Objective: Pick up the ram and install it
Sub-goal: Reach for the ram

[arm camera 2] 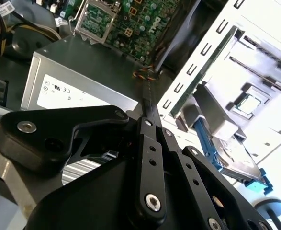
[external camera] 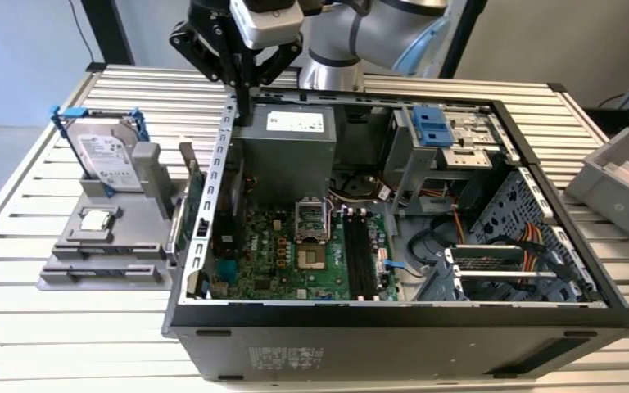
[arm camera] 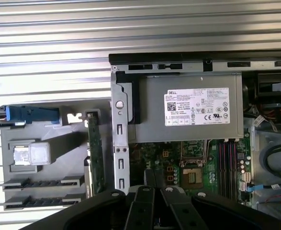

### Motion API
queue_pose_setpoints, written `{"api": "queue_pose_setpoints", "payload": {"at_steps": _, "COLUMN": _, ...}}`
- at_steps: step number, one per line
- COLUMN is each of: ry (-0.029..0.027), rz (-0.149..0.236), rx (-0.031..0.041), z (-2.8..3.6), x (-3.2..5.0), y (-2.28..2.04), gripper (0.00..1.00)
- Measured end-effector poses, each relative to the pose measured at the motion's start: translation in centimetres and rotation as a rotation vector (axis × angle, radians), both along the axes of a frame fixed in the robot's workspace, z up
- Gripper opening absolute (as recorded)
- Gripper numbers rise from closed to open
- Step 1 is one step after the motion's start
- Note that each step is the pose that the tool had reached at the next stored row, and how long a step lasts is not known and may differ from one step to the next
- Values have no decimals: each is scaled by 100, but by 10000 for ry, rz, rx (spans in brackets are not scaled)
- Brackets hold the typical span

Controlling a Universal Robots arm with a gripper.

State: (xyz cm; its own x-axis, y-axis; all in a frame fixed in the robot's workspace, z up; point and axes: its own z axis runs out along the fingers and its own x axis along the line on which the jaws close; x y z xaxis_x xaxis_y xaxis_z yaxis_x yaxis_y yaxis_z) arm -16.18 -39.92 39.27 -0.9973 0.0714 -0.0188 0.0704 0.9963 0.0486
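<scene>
Slats of pale metal form the desk (external camera: 42,323), which carries an open computer case (external camera: 402,315) lying on its side. Just outside the case wall, on the exterior view's left, sits a grey holder (external camera: 107,260). The ram (external camera: 183,214) sits in the long, low slots at the holder's front, and nothing is gripping it. In the first wrist view an expansion card shows as a narrow green strip between the holder and the case wall. In the second wrist view the expansion card runs along the perforated wall.

The same holder also carries a hard drive (external camera: 107,155) standing upright and a small square processor chip (external camera: 96,219) lying flat.

The tool (external camera: 245,113) hangs above the case's far corner, over the edge by the power supply (external camera: 287,151), and is well above and apart from the ram. Both wrist views show its black fingers pressed together with nothing between them (arm camera 2: 149,101) (arm camera: 154,173). The green motherboard (external camera: 282,250) lies exposed inside the case.
</scene>
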Motion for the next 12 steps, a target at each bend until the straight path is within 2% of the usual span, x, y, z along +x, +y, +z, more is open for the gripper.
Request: {"api": "queue_pose_setpoints", "payload": {"at_steps": 12, "ry": -2, "rz": -1, "rx": 2, "z": -1, "x": -110, "y": 0, "gripper": 0}}
